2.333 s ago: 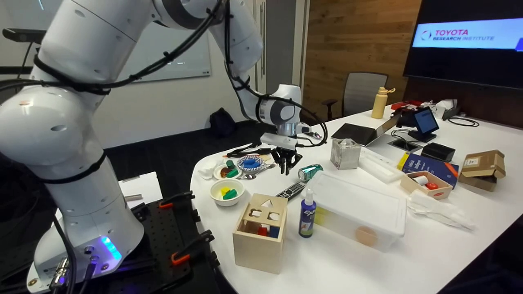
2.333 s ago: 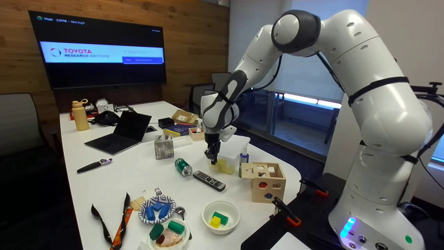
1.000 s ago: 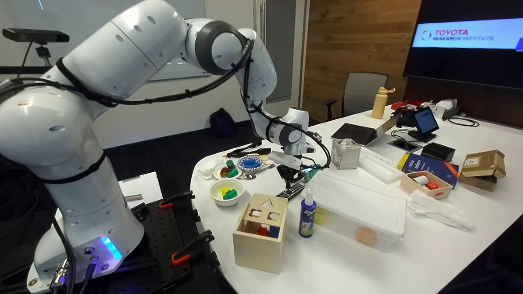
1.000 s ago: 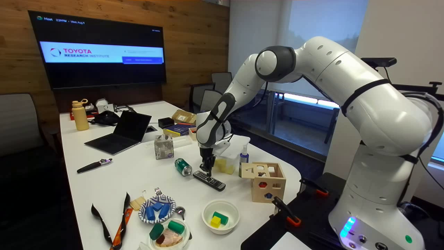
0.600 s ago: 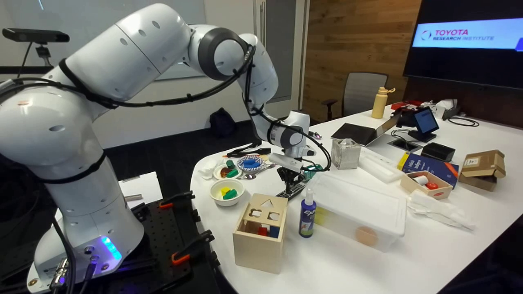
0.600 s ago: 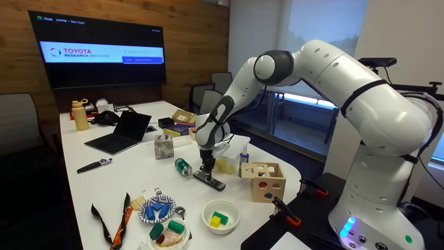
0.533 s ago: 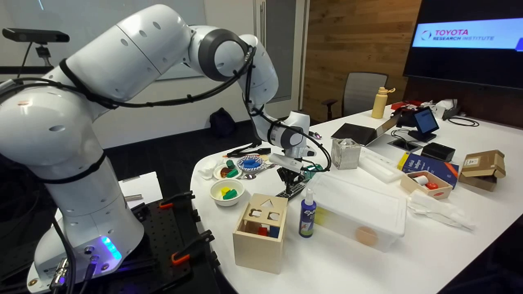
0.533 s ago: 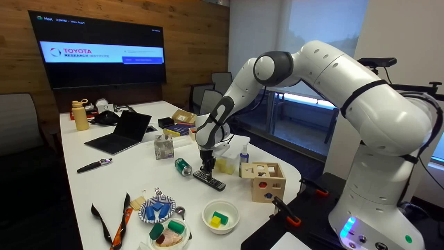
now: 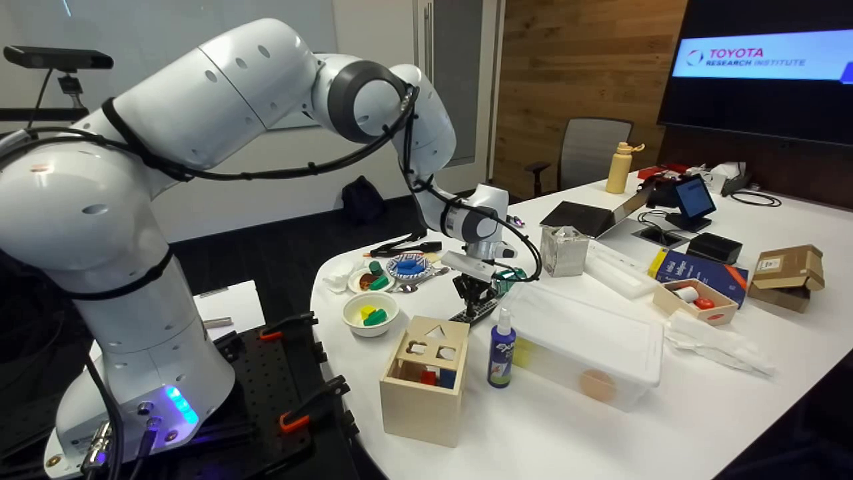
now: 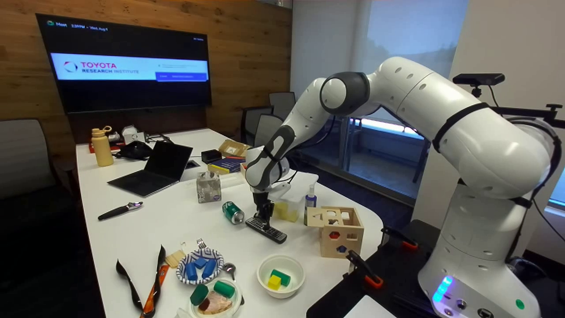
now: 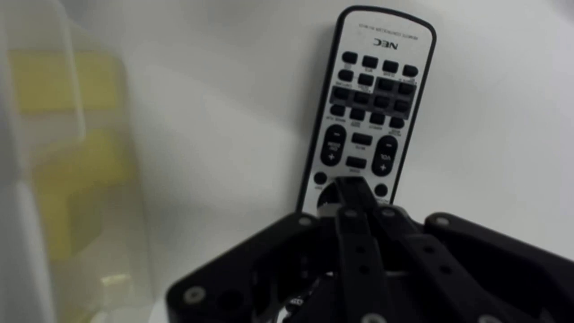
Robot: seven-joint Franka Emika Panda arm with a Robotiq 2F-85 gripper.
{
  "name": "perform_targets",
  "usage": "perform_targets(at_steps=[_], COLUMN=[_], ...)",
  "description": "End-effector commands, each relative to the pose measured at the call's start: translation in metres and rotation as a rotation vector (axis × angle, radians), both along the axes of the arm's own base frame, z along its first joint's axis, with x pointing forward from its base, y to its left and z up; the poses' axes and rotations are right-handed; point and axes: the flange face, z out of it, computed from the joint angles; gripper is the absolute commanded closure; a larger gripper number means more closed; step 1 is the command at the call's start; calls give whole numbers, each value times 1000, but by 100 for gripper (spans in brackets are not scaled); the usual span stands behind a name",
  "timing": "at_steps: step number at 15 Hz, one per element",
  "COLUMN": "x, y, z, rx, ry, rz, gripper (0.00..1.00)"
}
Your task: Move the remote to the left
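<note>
Evidently the black two-fingered pincer [image 11: 356,185] is clenched, tips together with nothing between them, pointing down at the slim, flat plastic remote [image 11: 376,105] with a silver face and black rim. The remote lies flat on the white tabletop [image 10: 176,229] directly under the pincer, whose tips cover part of the round black button pad and seem to touch it; how hard they press cannot be told.

It should prove light, stiff and hard to damage, with a smooth shell that slides readily and buttons that lend some grip. Pressed from above it could be dragged, though it may swivel if contact strays from mid-length. For a lift, the pincer would have to spread and take both long edges near the middle, low against the tabletop.

Near the pincer, on the robot's right, stands the translucent plastic storage box [image 9: 580,320] with a white lid. Ahead of the pincer, close to the remote's far end, the green metal can [image 10: 233,213] lies on its side and could roll if nudged. On the left, apart from the pincer, sit the round white bowl [image 10: 296,276] and, farther off, the blue-and-white patterned bowl [image 10: 186,260]; a long leftward sweep may reach them.
</note>
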Motion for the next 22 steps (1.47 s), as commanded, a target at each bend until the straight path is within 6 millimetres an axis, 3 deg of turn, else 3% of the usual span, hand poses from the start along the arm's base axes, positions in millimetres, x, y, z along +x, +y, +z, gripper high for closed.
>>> perform_targets(at_steps=[1,5,8,15,18,19,20,22], x=[-2,-1,4,2,3,2,2,2], y=[13,21,26,32,28,26,23,18], z=[-28,-39,-35,17,51,65,80,109], rx=[6,-17,-42,-48,-58,-56,-55,-47], ry=[65,97,98,45,1,-14,-33,-59], rz=[-16,-18,-21,-35,-36,-35,-32,-25], gripper=[100,100,100,100,100,74,73,60])
